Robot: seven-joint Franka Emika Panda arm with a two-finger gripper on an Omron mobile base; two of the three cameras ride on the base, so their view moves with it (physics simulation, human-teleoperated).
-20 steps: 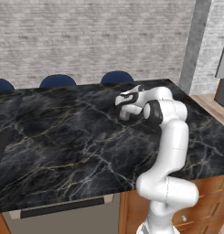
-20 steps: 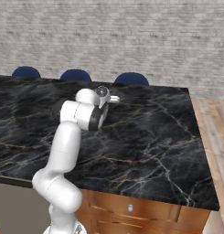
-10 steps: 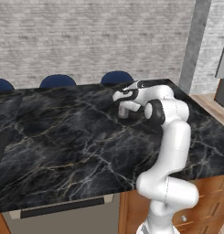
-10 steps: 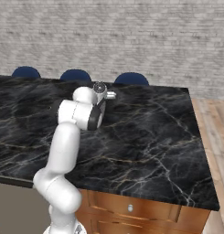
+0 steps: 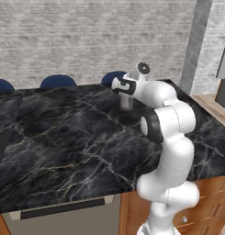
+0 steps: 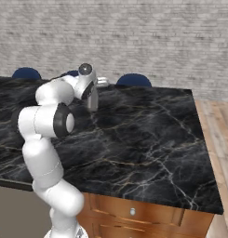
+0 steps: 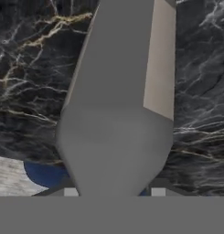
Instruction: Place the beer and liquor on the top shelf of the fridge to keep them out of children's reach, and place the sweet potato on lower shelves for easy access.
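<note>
Item 1, the liquor (image 7: 115, 119): I logged a greyish, broad-bodied bottle looming close before the hand camera, shoulders sloping toward the lens. In the left base view the same bottle (image 5: 126, 102) hung below the wrist, over the far part of the black marble counter (image 5: 63, 137); in the right base view it (image 6: 92, 98) appeared as a grey slab just under the hand. Whether its base touched the counter I could not tell.

Item 2, the gripper (image 5: 126, 87): set at the bottle's top, arm folded back over the counter. I judged it clamped on the liquor, since the bottle sat tight against the hand with the two finger bases showing either side of it at the bottom of the hand view; the fingertips themselves were hidden.

Item 3, surroundings: three blue chairs (image 5: 58, 81) beyond the counter's far edge, a grey brick wall (image 5: 86, 36) behind them, wood-brown cabinets (image 6: 148, 211) below the counter.

Item 4, progress: I judged the task early. One bottle was in hand and nothing had yet been shelved, as far as I could see. The liquor's carry to the top shelf remained, then the beer, then the sweet potato to a lower shelf. Driving the base to the fridge would likely be needed first.
</note>
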